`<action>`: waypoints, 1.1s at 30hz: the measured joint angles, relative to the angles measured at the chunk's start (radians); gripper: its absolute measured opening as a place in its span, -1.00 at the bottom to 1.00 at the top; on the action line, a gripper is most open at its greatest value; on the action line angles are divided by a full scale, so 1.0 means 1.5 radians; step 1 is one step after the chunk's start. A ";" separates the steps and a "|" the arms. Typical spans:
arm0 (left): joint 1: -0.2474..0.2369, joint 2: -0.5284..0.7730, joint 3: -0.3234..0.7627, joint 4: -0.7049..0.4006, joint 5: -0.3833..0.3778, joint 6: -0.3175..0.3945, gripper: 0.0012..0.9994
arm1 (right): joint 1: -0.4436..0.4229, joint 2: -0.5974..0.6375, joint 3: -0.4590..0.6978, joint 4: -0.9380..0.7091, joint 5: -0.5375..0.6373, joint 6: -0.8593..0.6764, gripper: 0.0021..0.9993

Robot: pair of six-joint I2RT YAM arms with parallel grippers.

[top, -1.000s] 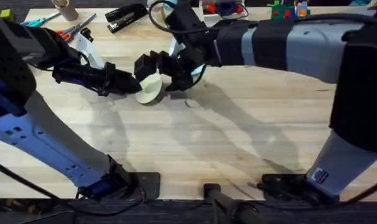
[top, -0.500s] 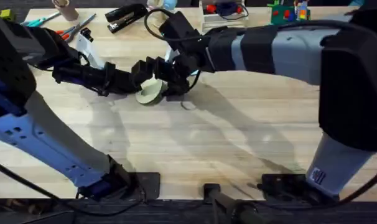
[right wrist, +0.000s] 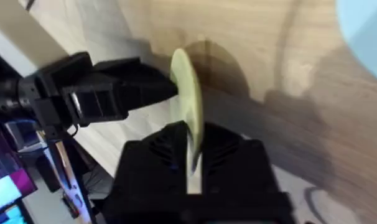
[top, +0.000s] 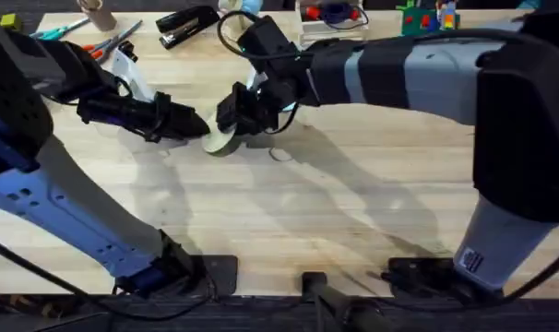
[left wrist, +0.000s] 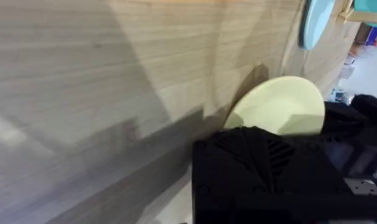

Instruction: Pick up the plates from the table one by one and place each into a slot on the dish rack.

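- The right gripper has closed in since 0.5 s ago; its jaws now clamp the rim of the cream plate, which stands on edge on the tabletop.
- The left gripper stays at the plate's opposite face; I cannot tell how its jaws stand.
- The blue plate appears to be lying flat beyond, near the tabletop's far side.

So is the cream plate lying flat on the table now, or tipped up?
Tipped up. The cream plate shows edge-on, its rim between the right hand's fingers.
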 joint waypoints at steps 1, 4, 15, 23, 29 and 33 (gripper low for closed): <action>0.001 0.000 0.000 0.000 0.001 0.000 -0.92 | -0.002 0.000 0.000 0.001 0.000 0.000 -0.84; 0.004 0.000 0.000 0.000 0.004 0.000 -0.92 | -0.004 0.000 0.001 0.009 -0.005 0.002 -0.94; 0.004 0.000 0.000 -0.003 0.004 0.000 -0.92 | -0.004 0.000 0.001 0.003 -0.020 0.002 -0.95; -0.005 0.000 0.021 -0.044 -0.028 0.000 -0.92 | -0.016 0.000 0.001 -0.005 -0.077 -0.021 -0.95; -0.009 -0.058 0.071 -0.091 -0.078 0.001 -0.92 | -0.045 0.000 0.001 -0.001 -0.125 -0.083 -0.95; -0.008 -0.142 0.128 -0.133 -0.093 0.001 -0.92 | -0.072 -0.005 0.001 -0.008 -0.140 -0.124 -0.95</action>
